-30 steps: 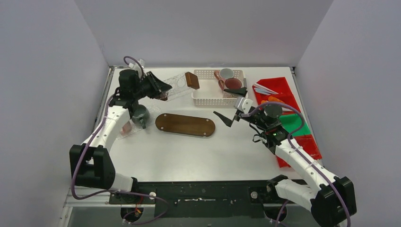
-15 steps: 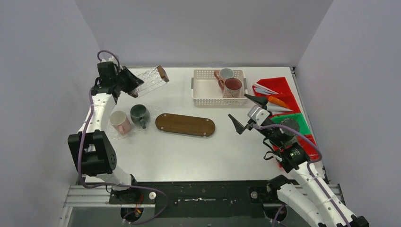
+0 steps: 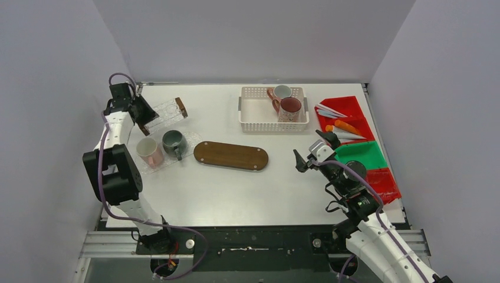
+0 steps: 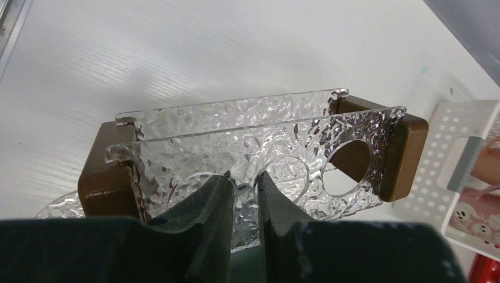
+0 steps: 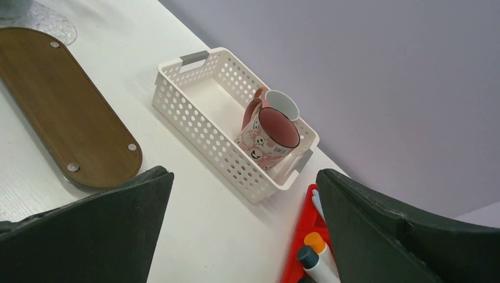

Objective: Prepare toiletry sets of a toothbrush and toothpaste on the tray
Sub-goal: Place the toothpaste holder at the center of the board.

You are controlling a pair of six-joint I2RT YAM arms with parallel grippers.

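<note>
pinkish mug (image 3: 147, 151) & dk green mug (image 3: 173, 141) upright.

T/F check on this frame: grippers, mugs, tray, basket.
1. The left gripper is shut on the clear rack. True.
2. The wooden tray carries two mugs. False: the pinkish mug and green mug stand to its left, off it.
3. The maroon mug and pink-handled mug sit in the white basket. True.
4. The right gripper is shut. False: its jaws stand wide open with nothing between them.
</note>
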